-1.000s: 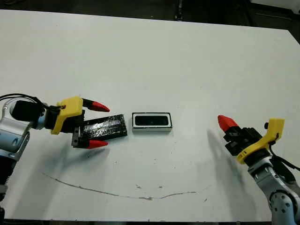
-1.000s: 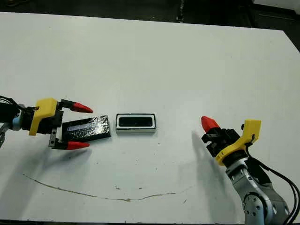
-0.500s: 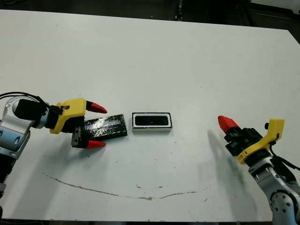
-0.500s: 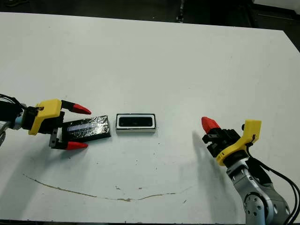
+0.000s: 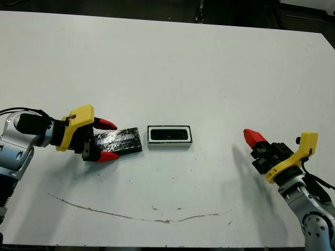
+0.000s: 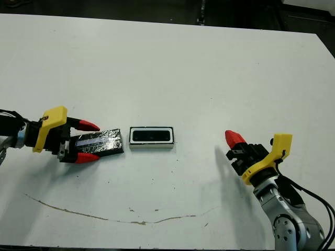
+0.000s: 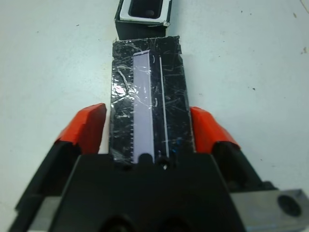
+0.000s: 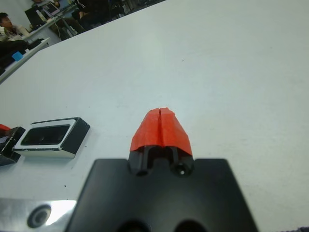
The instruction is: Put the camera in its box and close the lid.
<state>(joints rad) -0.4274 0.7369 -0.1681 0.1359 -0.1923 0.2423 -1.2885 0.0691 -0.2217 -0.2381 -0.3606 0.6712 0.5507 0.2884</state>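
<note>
Toward the desk's [image 5: 209, 63] left edge: lid [image 5: 119, 141] lying flat, straddled by the part-open left pincer [image 5: 106, 140], not yet clamped. Box [image 5: 169, 135] just beside. Risk: lid skidding into box during closure. Right pincer [image 5: 252, 137] closed, empty.

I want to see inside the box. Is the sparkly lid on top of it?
No. The lid lies on the table beside the box, between the left gripper's fingers.

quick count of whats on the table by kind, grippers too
lid: 1
box: 1
grippers: 2, left and right
total: 4
No loose camera shows; the box's inside looks dark, so I cannot tell whether it holds one.
</note>
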